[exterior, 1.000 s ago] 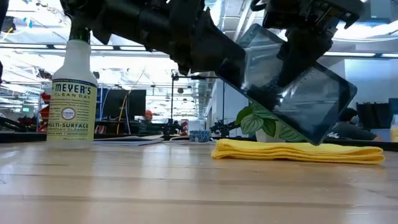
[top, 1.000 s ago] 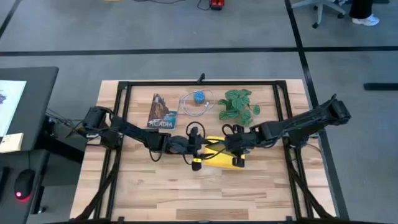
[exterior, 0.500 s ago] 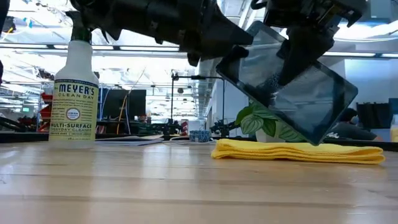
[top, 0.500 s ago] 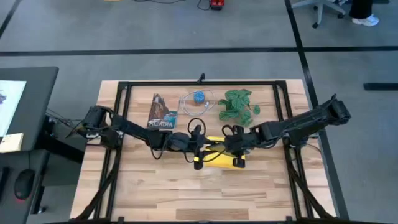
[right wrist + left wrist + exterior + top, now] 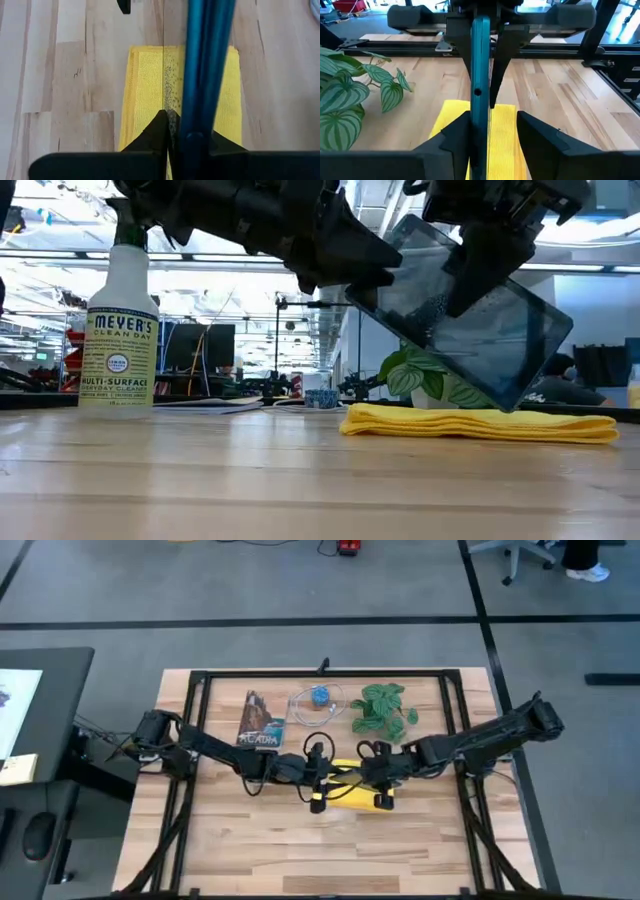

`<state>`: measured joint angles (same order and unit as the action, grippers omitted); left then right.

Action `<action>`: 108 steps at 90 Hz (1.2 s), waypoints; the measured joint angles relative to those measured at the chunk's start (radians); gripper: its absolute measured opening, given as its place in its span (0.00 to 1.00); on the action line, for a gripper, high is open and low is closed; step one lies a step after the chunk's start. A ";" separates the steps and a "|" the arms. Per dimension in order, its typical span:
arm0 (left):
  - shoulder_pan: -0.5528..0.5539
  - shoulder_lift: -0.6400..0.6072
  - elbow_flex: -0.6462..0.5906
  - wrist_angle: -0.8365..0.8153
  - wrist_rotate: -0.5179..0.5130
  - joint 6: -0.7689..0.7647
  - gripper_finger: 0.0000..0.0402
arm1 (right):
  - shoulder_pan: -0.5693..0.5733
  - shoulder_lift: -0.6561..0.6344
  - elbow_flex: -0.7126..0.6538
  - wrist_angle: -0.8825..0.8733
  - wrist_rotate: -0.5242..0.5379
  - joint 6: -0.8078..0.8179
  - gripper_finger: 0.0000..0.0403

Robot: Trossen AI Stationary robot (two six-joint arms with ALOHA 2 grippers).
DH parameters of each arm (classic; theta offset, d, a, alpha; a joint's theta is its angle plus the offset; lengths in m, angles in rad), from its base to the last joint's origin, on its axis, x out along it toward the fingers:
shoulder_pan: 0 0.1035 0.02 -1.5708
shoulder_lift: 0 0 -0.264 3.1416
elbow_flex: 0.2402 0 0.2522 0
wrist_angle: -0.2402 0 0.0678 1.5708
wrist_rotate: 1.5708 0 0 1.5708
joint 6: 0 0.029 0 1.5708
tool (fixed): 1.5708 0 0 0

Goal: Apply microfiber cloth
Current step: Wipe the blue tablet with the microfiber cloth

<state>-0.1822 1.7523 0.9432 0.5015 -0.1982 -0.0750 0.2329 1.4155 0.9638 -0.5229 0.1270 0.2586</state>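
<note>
The yellow microfiber cloth (image 5: 350,796) (image 5: 480,423) lies flat and folded on the wooden table at its middle. Above it hangs a dark tablet (image 5: 470,320) with a teal rim, tilted, its lower corner close over the cloth. My right gripper (image 5: 378,778) (image 5: 187,137) is shut on the tablet from above. My left gripper (image 5: 324,778) (image 5: 487,145) is open at the tablet's left end, one finger on each side of the teal rim (image 5: 480,85). Whether a finger touches the rim cannot be told. My right gripper pinches the tablet between its two fingers, one on the glass face and one on the back, at the raised long edge (image 5: 196,120). The fingers (image 5: 470,280) point down from above. The tablet is lifted clear and tilted, its left end higher than its right.
A Meyer's spray bottle (image 5: 118,320) stands on the table. At the far side are a book (image 5: 260,720), a coiled white cable with a blue object (image 5: 317,700) and a leafy plant (image 5: 385,710). Black frame rails (image 5: 195,730) border the table. Bare wood lies toward the near edge.
My left gripper has stayed about where it was, at the tablet's left end, and straddles its rim. My right gripper and the tablet have stayed about where they were.
</note>
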 joint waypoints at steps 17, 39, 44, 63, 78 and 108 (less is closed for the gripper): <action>0.003 0.000 0.000 -0.031 0.000 0.003 0.33 | 0.000 0.000 0.000 0.020 0.002 -0.006 0.05; 0.003 0.000 0.000 -0.041 -0.016 0.003 0.20 | 0.000 0.000 0.000 0.027 0.001 -0.009 0.05; 0.003 0.000 0.000 -0.041 -0.021 0.010 0.12 | 0.000 0.000 0.000 0.028 0.001 -0.009 0.05; -0.002 0.000 0.000 -0.042 -0.074 -0.010 0.02 | -0.001 0.000 0.000 0.028 0.009 -0.013 0.08; -0.023 0.000 0.000 -0.067 -0.126 -0.069 0.02 | -0.008 -0.005 0.035 -0.050 0.015 -0.050 0.23; -0.138 -0.035 -0.054 -0.156 -0.460 -0.195 0.01 | 0.039 -0.019 0.138 -0.297 0.096 -0.038 0.56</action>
<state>-0.3206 1.7171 0.8887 0.3455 -0.6586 -0.2695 0.2722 1.3964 1.1020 -0.8202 0.2227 0.2207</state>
